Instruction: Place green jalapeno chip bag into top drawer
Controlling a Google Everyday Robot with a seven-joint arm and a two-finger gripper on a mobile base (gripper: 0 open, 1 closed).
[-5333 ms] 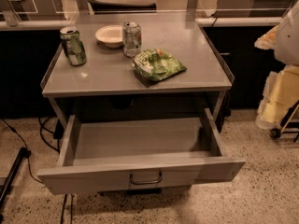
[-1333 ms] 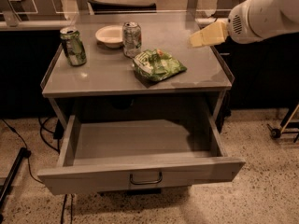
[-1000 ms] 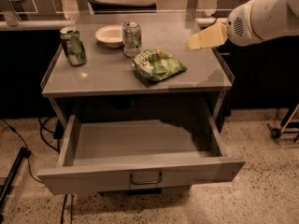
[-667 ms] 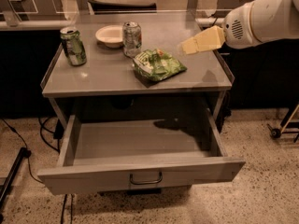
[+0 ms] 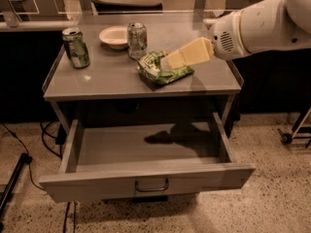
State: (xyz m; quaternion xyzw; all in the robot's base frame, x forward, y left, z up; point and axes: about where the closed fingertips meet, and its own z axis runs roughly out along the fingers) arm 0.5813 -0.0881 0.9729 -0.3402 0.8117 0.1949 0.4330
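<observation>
The green jalapeno chip bag (image 5: 156,72) lies crinkled on the grey table top (image 5: 102,79), right of centre. My gripper (image 5: 171,60), cream-coloured on a white arm coming in from the right, hangs well above the bag's right side, pointing left and down at it. The top drawer (image 5: 97,182) is pulled out wide below the table top, and its inside is bare except for the arm's shadow. Its dark bail handle (image 5: 151,186) is at the centre of the front panel.
A green soda can (image 5: 76,47) stands at the table's left side. A white bowl (image 5: 114,36) and a silver can (image 5: 137,40) stand behind the bag. Cables (image 5: 19,144) lie on the floor at left. A wheeled stand (image 5: 294,130) is at right.
My arm came in from the right, and the gripper moved left and down from the table's right rear to well above the bag. The bag, cans and drawer have not moved.
</observation>
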